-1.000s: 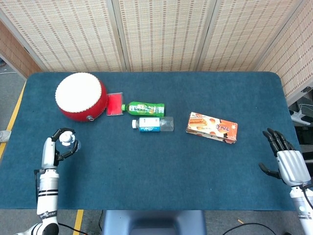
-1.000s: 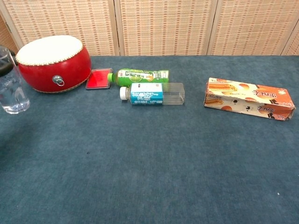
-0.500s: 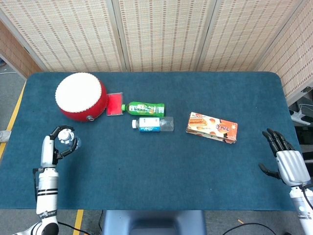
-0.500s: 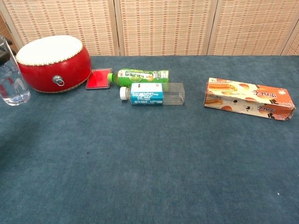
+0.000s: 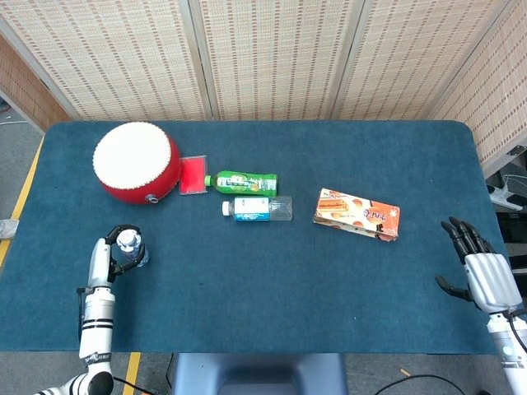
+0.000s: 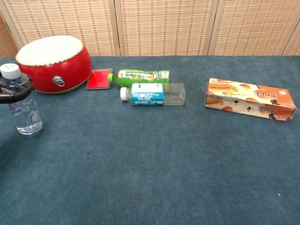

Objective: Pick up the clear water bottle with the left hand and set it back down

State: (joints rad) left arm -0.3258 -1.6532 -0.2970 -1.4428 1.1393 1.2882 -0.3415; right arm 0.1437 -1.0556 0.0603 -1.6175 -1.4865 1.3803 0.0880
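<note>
We've got the clear water bottle [image 6: 22, 104] upright at the left edge of the chest view, base apparently on the table [image 5: 272, 280], though contact is hard to confirm. Our left hand [image 5: 114, 251] is wrapped around its neck. Right hand [image 5: 480, 265] sits spread, holding nothing, far right. Drum [image 6: 52, 63] sits behind it; open cloth in front.

The head view looks steeply down from above the near edge, taking in the whole blue desk [image 5: 329, 288] up to the woven screens behind. The chest view sits low and close, angled down across the desk. Both share the red drum [image 5: 136, 163] [image 6: 54, 63] and the snack box [image 5: 356, 214] [image 6: 251, 99].
</note>
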